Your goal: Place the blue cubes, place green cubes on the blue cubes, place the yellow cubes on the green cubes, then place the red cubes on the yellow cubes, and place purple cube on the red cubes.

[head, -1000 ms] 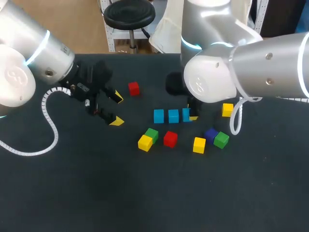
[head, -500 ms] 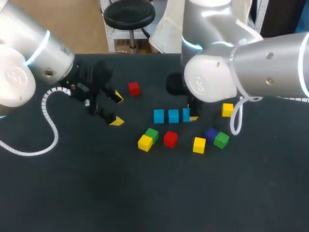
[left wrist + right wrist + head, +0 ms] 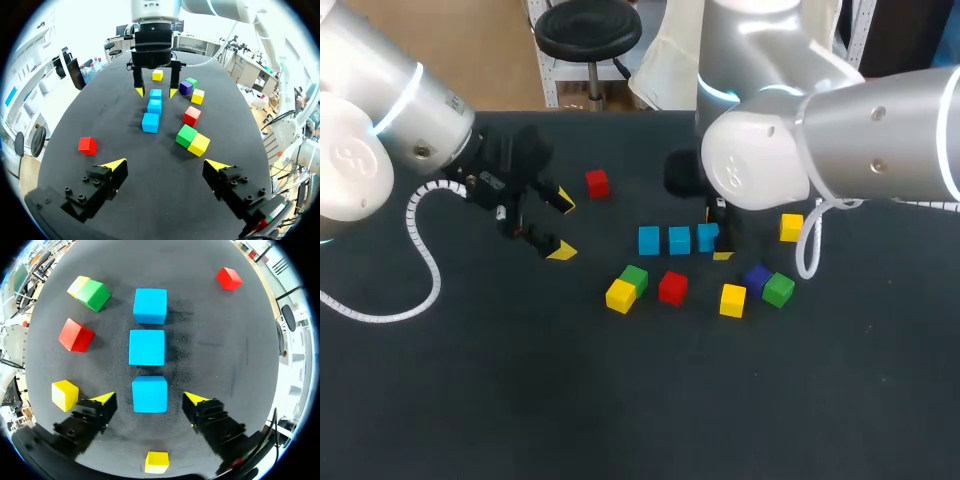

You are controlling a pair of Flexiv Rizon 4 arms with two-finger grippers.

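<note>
Blue cubes (image 3: 147, 347) in row of three. Right gripper (image 3: 148, 399) wide open astride end blue cube (image 3: 150, 390), holding nothing. Left gripper (image 3: 166, 165) open, empty. Risk: finger clips end blue cube on lift, skewing row.

A robotics lab is showing here: a left arm (image 3: 380, 130) and right arm (image 3: 860, 150) are hanging over a black table (image 3: 620, 400) bearing coloured cubes (image 3: 672, 287).

And here's the dark, matte black tabletop (image 3: 620, 400), filling nearly the whole head view, its far edge running straight across the back. The light lies evenly over it, with no hard glare. Up close in the right wrist view, the surface shows a fine, speckled charcoal grain.
</note>
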